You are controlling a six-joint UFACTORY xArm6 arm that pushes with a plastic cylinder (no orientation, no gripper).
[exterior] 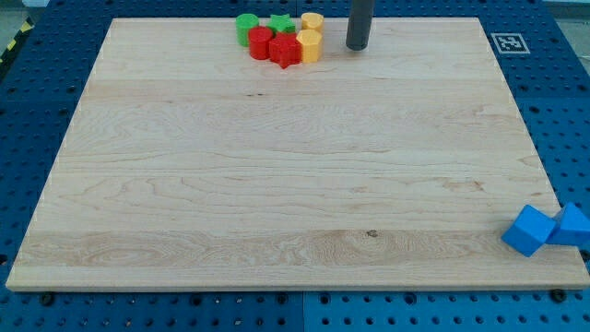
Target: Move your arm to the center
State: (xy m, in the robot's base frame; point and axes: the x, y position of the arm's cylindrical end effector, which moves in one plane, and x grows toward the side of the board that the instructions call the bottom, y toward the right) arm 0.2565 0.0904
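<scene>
My tip (357, 46) stands near the top edge of the wooden board (295, 184), just right of a tight cluster of blocks. The cluster holds a green cylinder (246, 28), a green star-like block (280, 23), a red cylinder (261, 42), a red star-like block (286, 52), a yellow cylinder (312, 22) and a yellow block (310, 45). The tip is a short gap to the right of the yellow blocks and does not touch them.
Two blue blocks sit at the board's bottom right corner: a blue cube (529, 230) and another blue block (572, 224) partly off the edge. A black-and-white marker tag (508, 42) sits at the top right corner. A blue pegboard surrounds the board.
</scene>
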